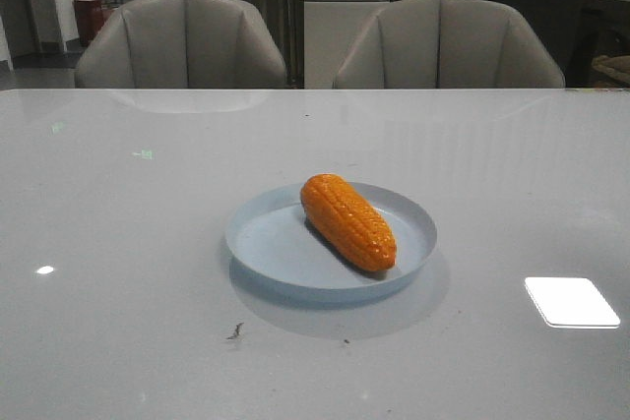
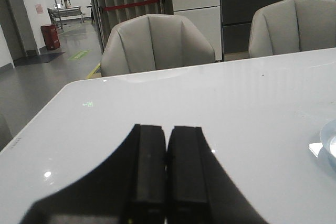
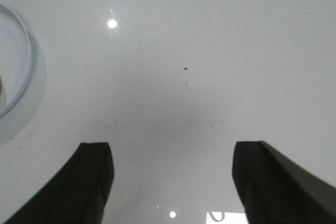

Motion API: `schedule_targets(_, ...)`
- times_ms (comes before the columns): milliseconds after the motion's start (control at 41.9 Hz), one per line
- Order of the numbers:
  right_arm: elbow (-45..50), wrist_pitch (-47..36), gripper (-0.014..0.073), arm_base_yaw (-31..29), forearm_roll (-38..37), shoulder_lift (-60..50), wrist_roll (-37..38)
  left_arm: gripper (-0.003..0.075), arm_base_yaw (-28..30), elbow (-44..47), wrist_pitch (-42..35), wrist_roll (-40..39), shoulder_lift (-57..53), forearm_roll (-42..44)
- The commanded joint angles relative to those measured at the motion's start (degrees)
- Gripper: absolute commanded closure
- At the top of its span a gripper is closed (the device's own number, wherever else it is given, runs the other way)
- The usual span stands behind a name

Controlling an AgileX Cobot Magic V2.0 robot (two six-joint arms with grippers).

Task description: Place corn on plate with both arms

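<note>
We see the orange corn cob (image 1: 348, 222) lying inside the pale blue plate (image 1: 258, 240), near the middle of the counter (image 1: 118, 243) and a little toward its near edge. The cob's long axis runs diagonally, one tapered end pointing toward the far left corner and the other toward the near right corner, with that nearer end resting close to the plate's rim. We judge the placing done, so any coming move is a matter of keeping both arms clear of the plate.

Neither arm appears in the front view. Our left end effector (image 2: 167, 174) is clenched, its 2 fingers pressed together and holding nothing; a sliver of the plate's rim shows at the right edge of its view, so the plate lies off to its right. Our right end effector (image 3: 170, 182) is released, its fingers spread wide over bare counter, with an arc of the plate at the left edge of its view, so the plate lies to its left. We cannot tell which arm is nearer.

Only the front view shows the cob; the 2 wrist views catch just the plate's edge. The front view and the left wrist view show the grey chairs (image 2: 157, 43) beyond the far edge.
</note>
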Motion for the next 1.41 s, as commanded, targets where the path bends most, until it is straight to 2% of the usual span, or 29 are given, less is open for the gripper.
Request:
schedule_targets(0,-1.55,-2.82,0.0014,-0.29,0.62,-0.74,-0.71,0.0627,0.01,2.16,-4.24,-0.59,-1.17,-0.19)
schedule_targets(716,-1.55,-4.37,0.0022,1.21,2.04,-0.88,-0.71,0.0627,0.01,2.16,-4.24,-0.59,-1.17,-0.19)
schedule_targets(884,-1.55,-4.76,0.0170,3.36,5.63,-0.92,-0.71,0.0627,0.01,2.16,-4.24,-0.59,-1.17,-0.19)
schedule_targets(1027,-1.43,-5.70,0.0358,3.69,9.17,-1.21,-0.71,0.0627,0.01,2.16,-4.24,-0.59,-1.17,-0.19)
schedule_targets(1194,2.01,-12.17,0.0550,3.69,10.88,-6.39,-0.71,0.0627,0.01,2.16,-4.24,-0.59,-1.17,-0.19)
schedule_targets(1385,8.34,-21.97,0.0537,3.75,10.82,-13.20,-0.71,0.0627,0.01,2.16,-4.24,-0.59,-1.17,-0.19)
